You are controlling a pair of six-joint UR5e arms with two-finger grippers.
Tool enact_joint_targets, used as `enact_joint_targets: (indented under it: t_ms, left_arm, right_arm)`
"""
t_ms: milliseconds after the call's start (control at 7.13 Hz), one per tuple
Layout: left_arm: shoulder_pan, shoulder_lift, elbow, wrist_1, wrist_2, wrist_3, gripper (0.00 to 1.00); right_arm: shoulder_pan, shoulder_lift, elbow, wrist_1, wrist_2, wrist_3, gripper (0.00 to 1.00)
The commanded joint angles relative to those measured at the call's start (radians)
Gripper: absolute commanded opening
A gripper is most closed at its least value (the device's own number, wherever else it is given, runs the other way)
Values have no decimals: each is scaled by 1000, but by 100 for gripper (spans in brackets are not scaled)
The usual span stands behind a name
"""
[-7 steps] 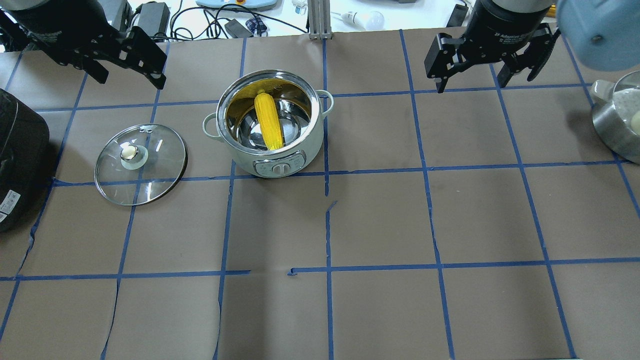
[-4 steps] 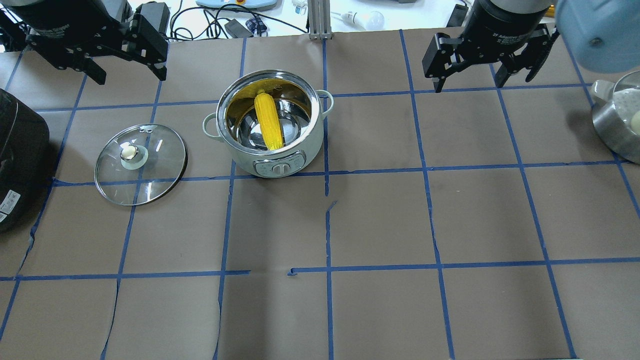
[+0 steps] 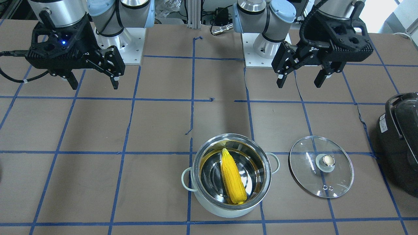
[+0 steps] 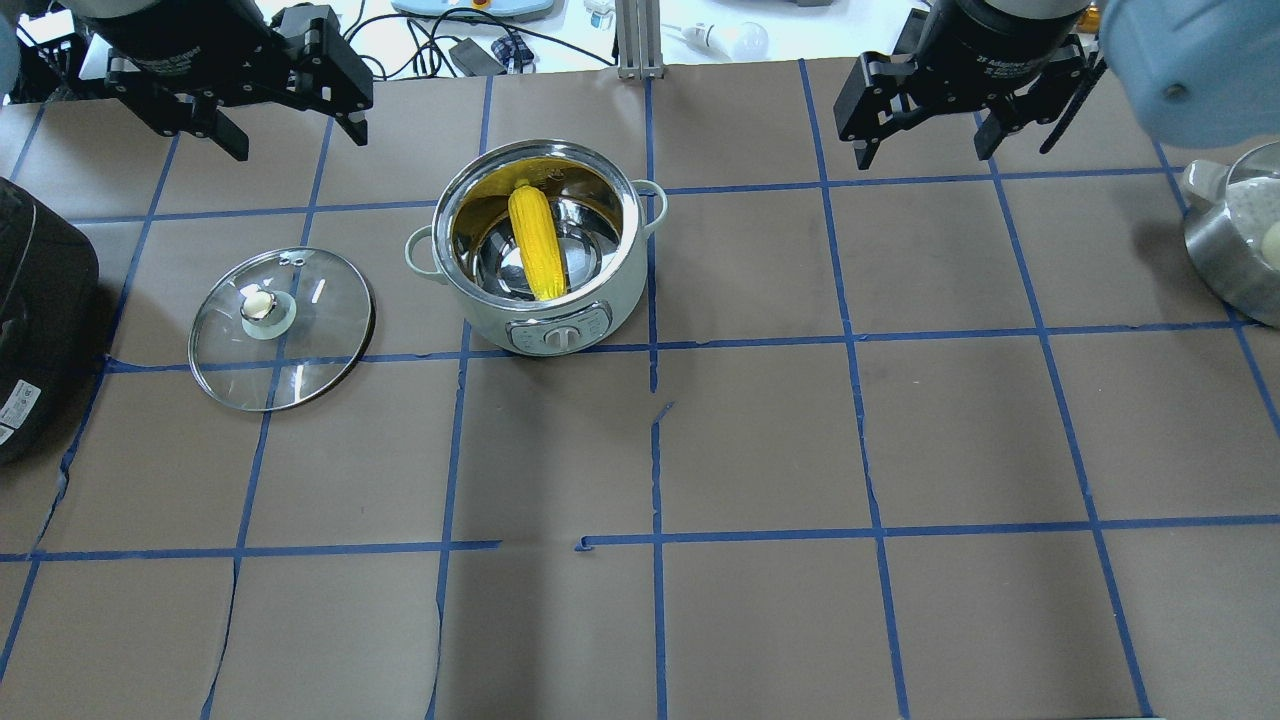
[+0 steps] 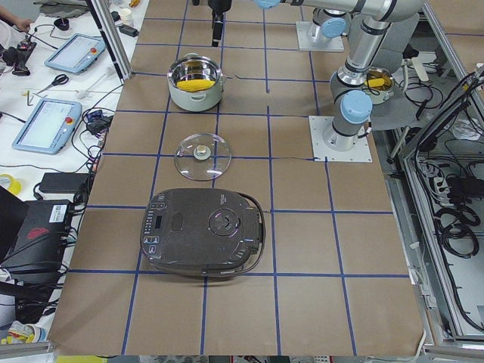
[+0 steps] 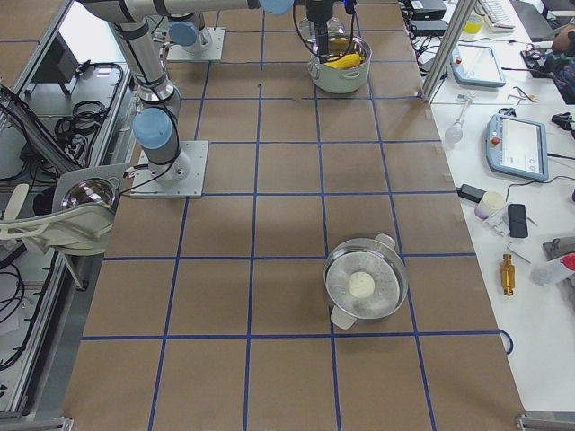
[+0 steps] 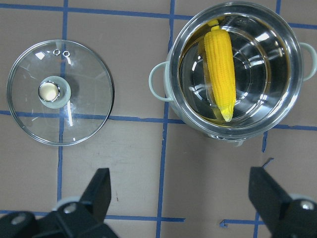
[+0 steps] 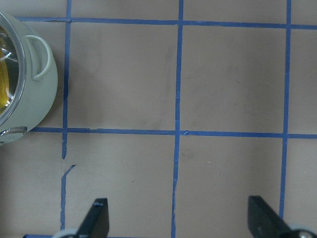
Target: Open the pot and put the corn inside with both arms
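Left gripper [image 4: 298,145]: sliding rightward along the top of the overhead frame, away from the upper left corner and a little nearer the top edge.
Left gripper's tilt: levelling out. A second ago its two fingers were slanting, the right-hand tip lower in the frame; now the tips are sitting almost level.
Right gripper [image 4: 925,155]: creeping up toward the top edge in the upper right of the overhead frame and drifting slightly leftward, so less of its body is showing.
Blue joint cap [image 4: 1185,65] of the right arm: edging leftward in the upper right corner, now covering a little more of the frame.
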Motion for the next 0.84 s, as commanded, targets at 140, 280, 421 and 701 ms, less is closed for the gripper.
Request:
enact_joint_targets:
  t_ms: [140,280,421,701]
  left_arm:
    - [-15,1,-7,4,2,-14,100]
    - [-15,2,-10,6,5,-7,100]
    - [-15,5,-13,6,3,-1,100]
    - [-15,2,-13,6,3,-1,100]
  right_arm:
    - [2,0,0,-1,1,0,100]
    - [2,0,0,-1,1,0,100]
    - [2,0,0,-1,1,-2,100]
    - [2,-1,0,-1,-1,-2,100]
